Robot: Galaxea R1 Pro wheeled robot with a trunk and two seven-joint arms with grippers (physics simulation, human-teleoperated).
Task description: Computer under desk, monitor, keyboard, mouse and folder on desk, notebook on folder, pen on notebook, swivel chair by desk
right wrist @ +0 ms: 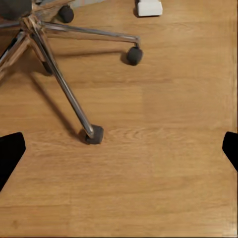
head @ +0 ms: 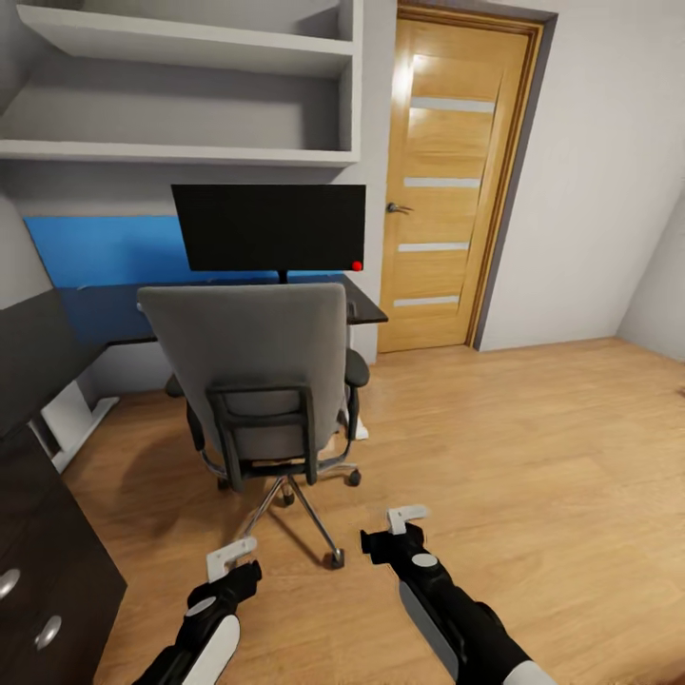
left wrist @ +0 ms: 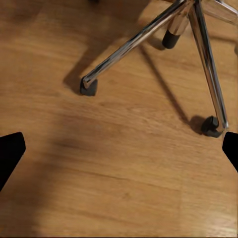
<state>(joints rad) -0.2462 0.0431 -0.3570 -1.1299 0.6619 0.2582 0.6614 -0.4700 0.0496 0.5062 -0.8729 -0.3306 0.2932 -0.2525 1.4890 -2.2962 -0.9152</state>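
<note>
Both claws hang low over the wood floor (head: pixel 533 428), empty, jaws apart: the left claw (head: pixel 231 555) and the right claw (head: pixel 407 519) sit side by side, and each wrist view has its dark fingertips at the picture's two edges with bare boards between.

Just ahead of them stands the chair (head: pixel 257 381), its back turned to the claws. Its chrome base (right wrist: pixel 54 64) reaches toward them, the nearest caster (right wrist: pixel 93 134) close in front of the right claw. Beyond the chair is the desk (head: pixel 366 309) with the monitor (head: pixel 269 226) upright on it.

Whatever lies on the seat is hidden by the backrest. I judge the risk to be that a blind reach over or around the back nudges the chair, which would roll on its casters into the desk and jolt the monitor. A forward roll of the robot could also catch that near caster.
</note>
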